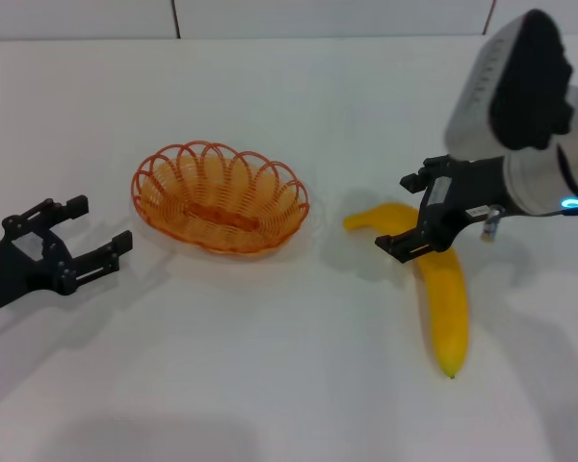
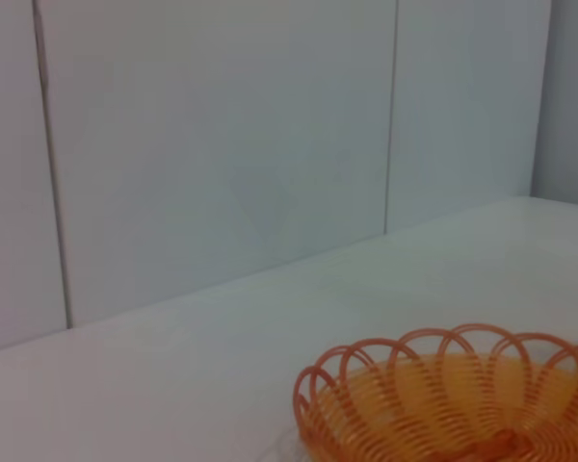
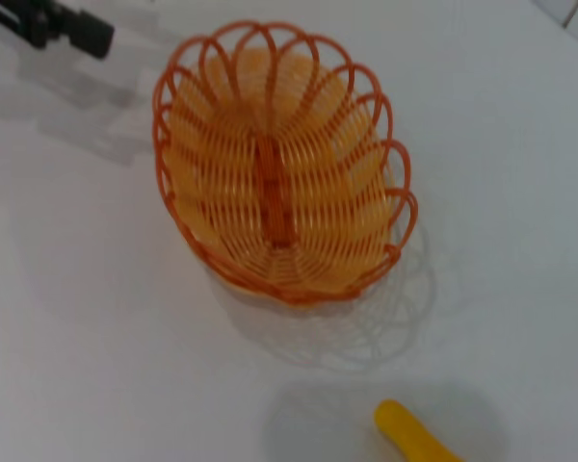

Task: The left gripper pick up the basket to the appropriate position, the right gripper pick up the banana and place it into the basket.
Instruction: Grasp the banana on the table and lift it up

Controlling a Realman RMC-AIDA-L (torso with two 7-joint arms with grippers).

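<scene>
While your right gripper [image 1: 416,214] hovers spread over the banana [image 1: 441,289], the basket [image 1: 220,196] sits empty beside the idle, spread left gripper [image 1: 85,236]. Lower and clamp next.

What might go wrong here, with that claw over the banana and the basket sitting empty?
The right gripper is open above the banana near its curved end, not its middle, so the fruit might tip or slip if lifted. The left gripper is open beside the basket, not holding it; the light basket may slide.
</scene>
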